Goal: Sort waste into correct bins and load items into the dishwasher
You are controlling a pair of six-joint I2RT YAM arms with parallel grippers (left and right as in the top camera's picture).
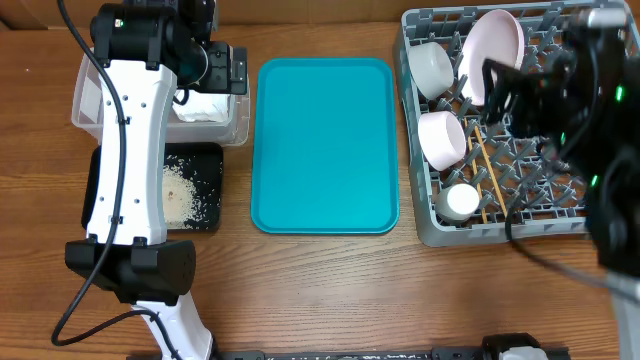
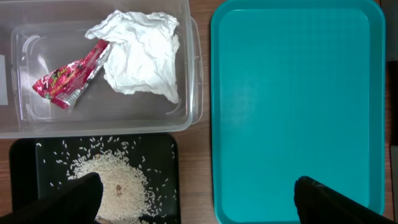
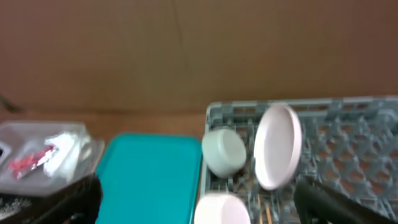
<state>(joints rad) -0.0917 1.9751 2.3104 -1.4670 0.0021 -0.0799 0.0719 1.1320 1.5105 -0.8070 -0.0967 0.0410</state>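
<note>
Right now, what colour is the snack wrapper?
The wrapper is red with pale print; left wrist view shows it best.

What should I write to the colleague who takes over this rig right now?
Left gripper open and empty above the clear tub; right gripper open and empty over the rack.
Napkin and wrapper lie in the tub; rice in the black tray.
Plate, bowl, second bowl, cup and chopsticks sit in the rack; the right arm hides part of it.
Teal tray is bare.
Done: visible waste sorted, dishes loaded. Left: apparently nothing; check behind the arm.
</note>
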